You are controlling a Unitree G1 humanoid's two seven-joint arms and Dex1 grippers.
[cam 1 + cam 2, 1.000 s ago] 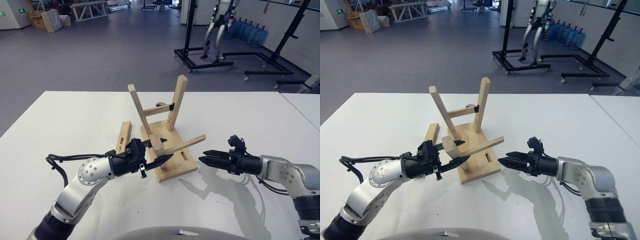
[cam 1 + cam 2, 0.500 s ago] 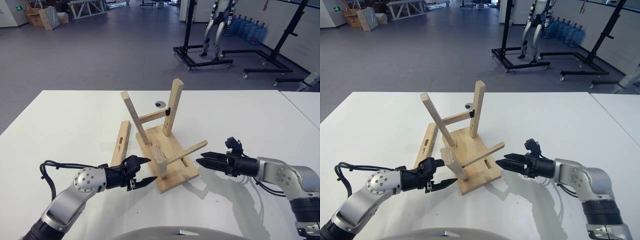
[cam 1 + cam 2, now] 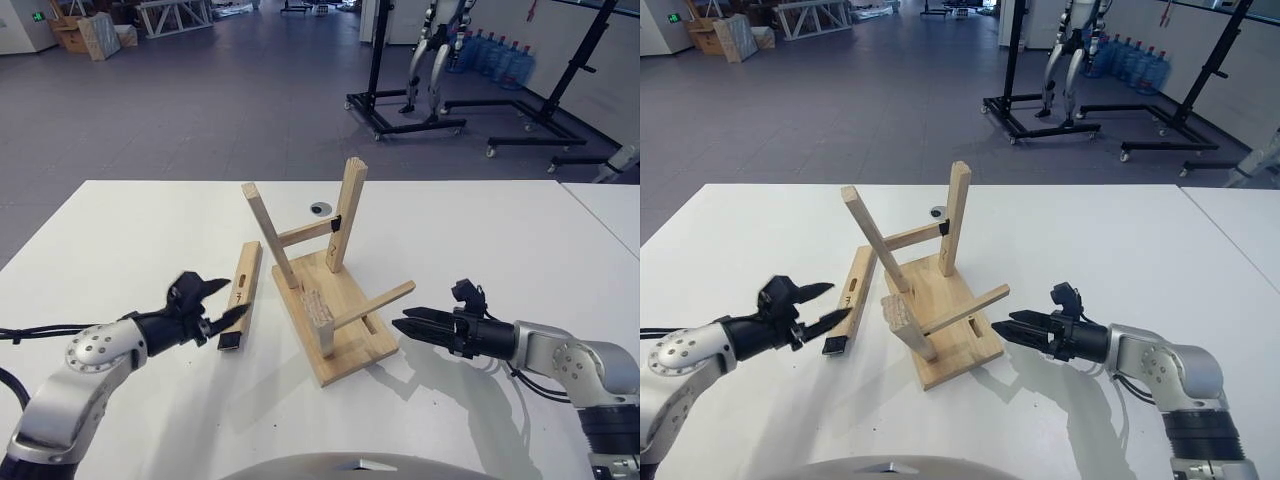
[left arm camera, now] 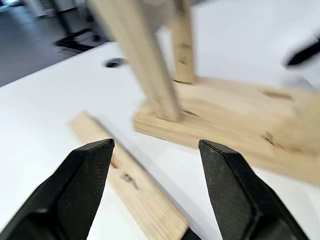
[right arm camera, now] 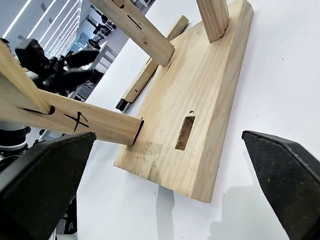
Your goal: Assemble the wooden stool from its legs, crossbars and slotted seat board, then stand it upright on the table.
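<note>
The slotted seat board (image 3: 345,335) lies flat on the white table (image 3: 130,230). Two legs (image 3: 264,232) stand up from it, joined by a crossbar (image 3: 306,232). A short third leg (image 3: 317,318) leans at its near end with a crossbar (image 3: 375,302) sticking out to the right. A loose leg (image 3: 241,288) lies on the table left of the board. My left gripper (image 3: 235,297) is open, its fingers (image 4: 90,165) above and to the left of the loose leg's near part. My right gripper (image 3: 400,325) is open just right of the board, level with an empty slot (image 5: 185,133).
A round cable hole (image 3: 319,208) sits in the table behind the stool. A second table (image 3: 605,215) adjoins at the right. Black wheeled frames (image 3: 420,110) stand on the floor far behind. Bare tabletop lies on the left and right.
My left gripper has drawn back from the short leg and swung left to the loose leg. The right gripper has barely moved. The head camera shifted a second ago.
</note>
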